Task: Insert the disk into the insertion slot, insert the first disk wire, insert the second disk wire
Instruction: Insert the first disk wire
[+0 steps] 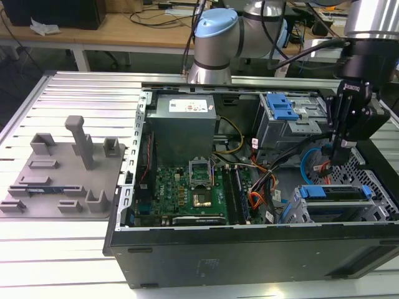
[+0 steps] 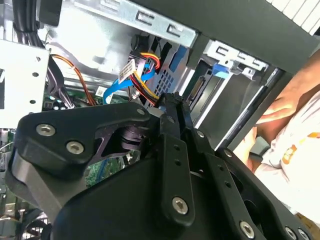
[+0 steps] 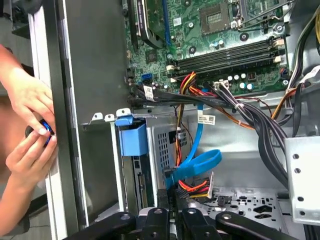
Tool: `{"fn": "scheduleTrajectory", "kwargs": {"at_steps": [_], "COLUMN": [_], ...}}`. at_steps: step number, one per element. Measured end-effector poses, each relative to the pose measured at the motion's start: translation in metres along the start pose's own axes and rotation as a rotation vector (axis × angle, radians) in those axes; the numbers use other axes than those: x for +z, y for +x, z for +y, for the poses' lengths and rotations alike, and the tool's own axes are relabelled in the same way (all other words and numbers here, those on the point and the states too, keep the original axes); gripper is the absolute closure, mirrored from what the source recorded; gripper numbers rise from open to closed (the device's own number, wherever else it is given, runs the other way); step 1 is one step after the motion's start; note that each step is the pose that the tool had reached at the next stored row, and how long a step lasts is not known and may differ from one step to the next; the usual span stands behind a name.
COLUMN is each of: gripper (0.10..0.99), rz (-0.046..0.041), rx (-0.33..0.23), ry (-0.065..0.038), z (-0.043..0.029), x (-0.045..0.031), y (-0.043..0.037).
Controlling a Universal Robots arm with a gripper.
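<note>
One gripper [image 3: 170,199], fingers drawn together on the black plug of the red-yellow-black wire bundle [image 3: 194,188]. Disk wires: two, that bundle and one flat blue cable [image 3: 202,162] looped just beside it. One disk [image 1: 330,192], seated in the insertion slot [image 1: 294,210] at the exterior view's right of the open computer case [image 1: 249,258]. Blue carrier edge up, long axis running that view's left-right. Two hands [image 3: 27,100] outside the case wall. Case rests on the table [image 1: 62,249].

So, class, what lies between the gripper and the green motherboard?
In the first wrist view: a red-yellow-black wire bundle and a looped blue cable by the gripper, then black cables crossing before the motherboard.
</note>
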State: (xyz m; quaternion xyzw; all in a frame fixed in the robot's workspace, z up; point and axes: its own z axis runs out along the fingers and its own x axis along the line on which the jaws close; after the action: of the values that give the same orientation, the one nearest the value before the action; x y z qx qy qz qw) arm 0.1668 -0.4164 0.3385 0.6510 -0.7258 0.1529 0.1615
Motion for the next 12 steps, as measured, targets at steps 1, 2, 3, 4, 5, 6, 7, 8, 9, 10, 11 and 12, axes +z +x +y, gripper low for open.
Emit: {"fn": "scheduleTrajectory", "kwargs": {"at_steps": [1,2,3,4,5,6,7,8,9,10,11,12], "gripper": [0.922,0.922,0.922,0.922,0.922,0.922,0.922,0.922,0.922,0.922,0.922,0.922], "rz": [-0.0028,-0.0087,-0.0207,-0.0510,-0.0711,-0.0841,-0.1057,-0.1343,-0.1691,-0.2149,-0.2388,-0.2507], "rx": [-0.003,-0.008,-0.014,-0.018,-0.019,-0.019,-0.020,-0.022,-0.024,-0.026,-0.029,-0.030], "ry": [-0.005,-0.017,-0.030,-0.037,-0.039,-0.040,-0.042,-0.045,-0.048,-0.053,-0.058,-0.062], "z": [-0.0023,-0.0067,-0.0108,-0.0120,-0.0123,-0.0125,-0.0126,-0.0127,-0.0128,-0.0131,-0.0134,-0.0136], "x": [0.0001,0.0003,0.0012,0.0040,0.0054,0.0058,0.0063,0.0067,0.0072,0.0076,0.0080,0.0083], "y": [-0.0002,-0.0006,0.0003,0.0058,0.0086,0.0096,0.0104,0.0114,0.0129,0.0156,0.0177,0.0194]}}
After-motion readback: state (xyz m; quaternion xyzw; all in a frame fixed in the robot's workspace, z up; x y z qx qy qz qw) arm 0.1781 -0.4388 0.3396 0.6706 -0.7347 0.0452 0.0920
